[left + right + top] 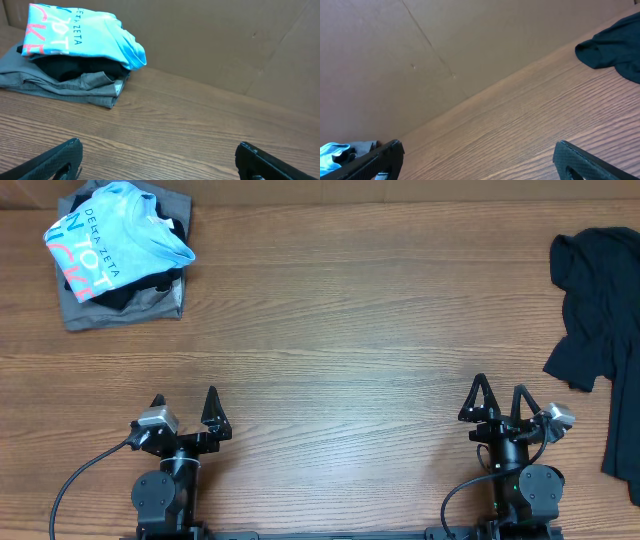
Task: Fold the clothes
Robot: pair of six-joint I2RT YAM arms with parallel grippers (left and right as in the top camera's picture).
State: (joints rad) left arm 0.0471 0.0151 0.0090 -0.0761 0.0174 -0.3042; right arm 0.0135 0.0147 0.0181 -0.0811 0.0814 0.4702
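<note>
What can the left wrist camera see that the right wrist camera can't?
Only the left wrist view: the left gripper, open, the letters on the blue shirt and the black garment under it. Only the right wrist view: the right gripper, open, and the dark garment lying loose. Both: the table, the brown wall and the blue shirt, though the right wrist view catches just a corner.

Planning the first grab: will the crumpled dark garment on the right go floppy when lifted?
Probably: the crumpled dark fabric garment lies in loose folds, so it should droop. It looks thin, likely light. Pushed, those folds may bunch.
</note>
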